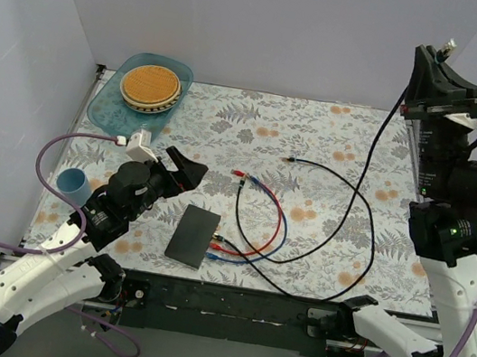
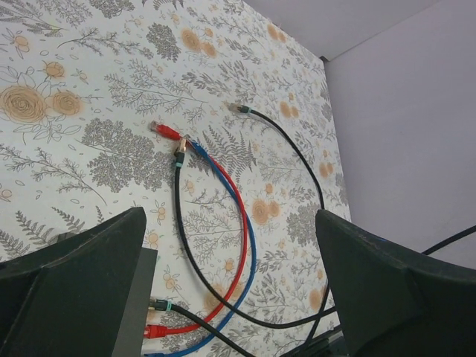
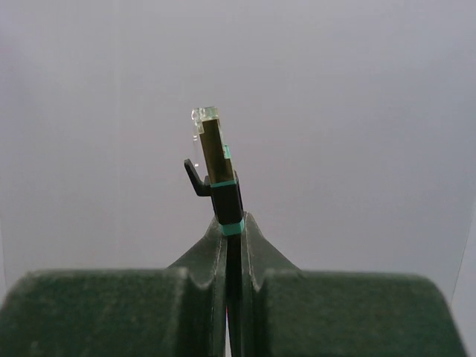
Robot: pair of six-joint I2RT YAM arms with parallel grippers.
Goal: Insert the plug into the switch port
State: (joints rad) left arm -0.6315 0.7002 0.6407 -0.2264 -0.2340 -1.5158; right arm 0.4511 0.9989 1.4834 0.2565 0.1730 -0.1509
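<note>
Clamped tight between the fingers of the right pincer (image 3: 233, 223), the plug (image 3: 212, 149) stands upright with its clip to the left. It is held high at the upper right of the top view, well apart from the switch (image 1: 192, 236) lying flat at lower centre of the surface (image 1: 344, 150). Wide open and empty, the left pincer (image 1: 179, 178) hangs just up-left of the switch, so it seems best used to brace the box's left edge. Meanwhile the plug should come down, turn level, line its clip up with a free socket beside the three leads (image 1: 228, 250) on the right edge, and push straight in.
</note>
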